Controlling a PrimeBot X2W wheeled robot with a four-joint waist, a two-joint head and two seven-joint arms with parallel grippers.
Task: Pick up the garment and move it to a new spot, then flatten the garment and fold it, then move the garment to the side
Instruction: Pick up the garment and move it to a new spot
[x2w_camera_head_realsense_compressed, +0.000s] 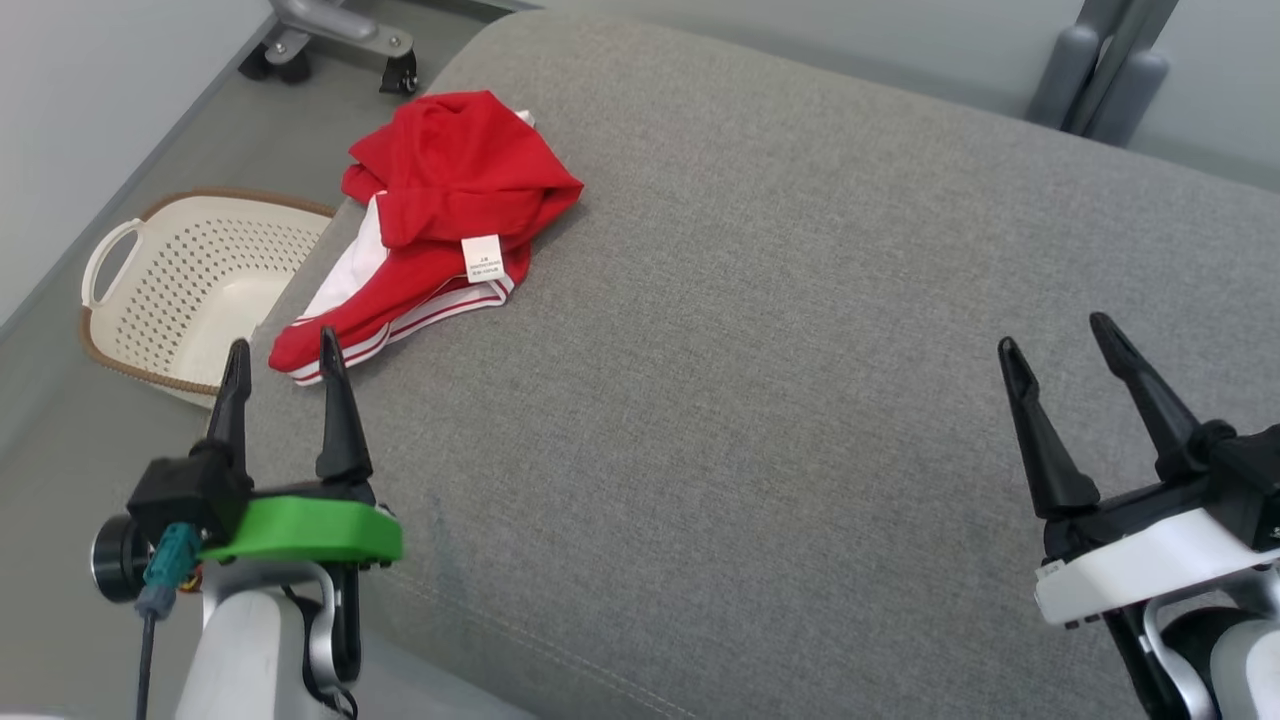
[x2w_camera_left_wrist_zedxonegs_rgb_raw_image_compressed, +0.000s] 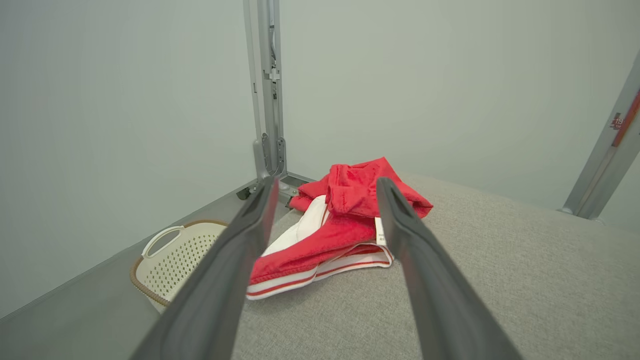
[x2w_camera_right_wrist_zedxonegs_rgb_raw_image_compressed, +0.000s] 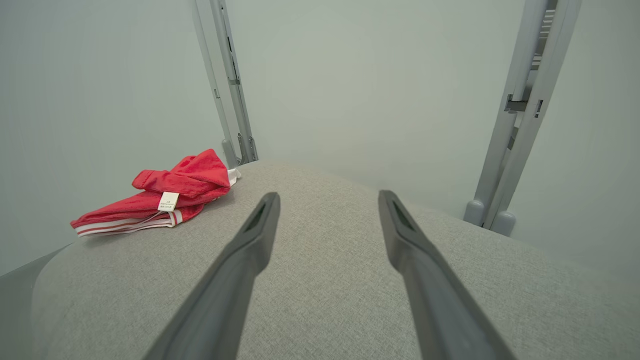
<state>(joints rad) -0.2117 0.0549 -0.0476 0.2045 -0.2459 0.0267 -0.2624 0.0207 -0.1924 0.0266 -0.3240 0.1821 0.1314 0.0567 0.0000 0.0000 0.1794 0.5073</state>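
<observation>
Grey cushion (x2w_camera_head_realsense_compressed: 800, 300), garment (x2w_camera_head_realsense_compressed: 440, 200) beyond left claw (x2w_camera_head_realsense_compressed: 282, 340)

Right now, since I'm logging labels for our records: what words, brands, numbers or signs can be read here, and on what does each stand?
"119", as far as it can be made out: small sticker on the slanted grey post, left wrist view; the print beneath it is too blurred to read.
Care tag on the red garment: a few printed lines, too small to read.
No other writing can be made out.
</observation>
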